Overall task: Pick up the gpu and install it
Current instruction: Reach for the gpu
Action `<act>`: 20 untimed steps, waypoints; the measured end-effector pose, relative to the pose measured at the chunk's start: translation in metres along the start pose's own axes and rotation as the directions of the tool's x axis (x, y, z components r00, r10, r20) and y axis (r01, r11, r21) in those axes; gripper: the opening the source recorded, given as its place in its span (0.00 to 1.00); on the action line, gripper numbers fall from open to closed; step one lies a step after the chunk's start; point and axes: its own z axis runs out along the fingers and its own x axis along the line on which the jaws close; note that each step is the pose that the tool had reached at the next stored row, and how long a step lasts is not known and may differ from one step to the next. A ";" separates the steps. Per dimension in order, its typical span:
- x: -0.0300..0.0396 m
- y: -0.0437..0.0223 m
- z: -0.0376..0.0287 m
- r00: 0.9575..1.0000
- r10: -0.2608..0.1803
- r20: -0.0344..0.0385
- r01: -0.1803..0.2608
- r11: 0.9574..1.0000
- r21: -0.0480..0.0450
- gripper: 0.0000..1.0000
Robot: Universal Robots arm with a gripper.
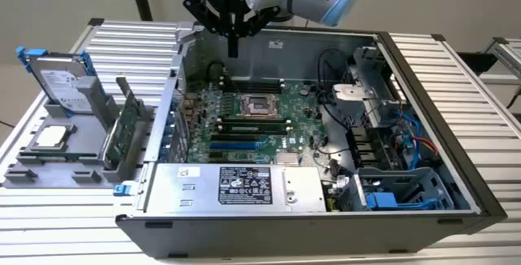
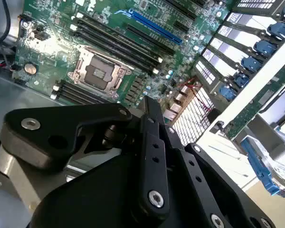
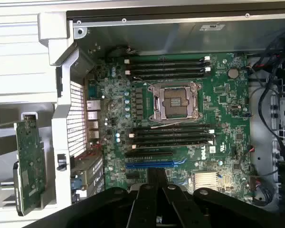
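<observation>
The gpu (image 1: 124, 127) stands on edge in a grey holder (image 1: 57, 173) outside the open computer case, at the exterior view's left, its green board showing. In the first wrist view the gpu (image 3: 28, 166) is beside the case's rear panel. My gripper (image 1: 233, 46) hangs above the far wall of the case, well away from the card. Its black fingers (image 3: 156, 183) lie together with nothing between them. Under it lies the green motherboard (image 3: 180, 118) with a blue slot (image 3: 154, 165) and an empty CPU socket (image 3: 175, 100).
A silver hard drive in a blue frame (image 1: 61, 82) and a small square chip (image 1: 50, 135) sit in the same holder. Inside the case are a power supply (image 1: 236, 185), a drive cage (image 1: 399, 192) and loose cables (image 1: 334, 88). Ribbed metal table (image 1: 480, 106) surrounds the case.
</observation>
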 end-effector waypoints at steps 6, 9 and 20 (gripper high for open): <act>0.0003 0.0000 0.0000 1.000 0.000 0.000 0.000 1.000 0.000 0.00; 0.0012 -0.0001 0.0000 1.000 0.000 0.000 0.000 1.000 0.000 0.00; 0.0072 -0.0005 -0.0002 1.000 0.000 0.000 0.000 1.000 0.000 0.00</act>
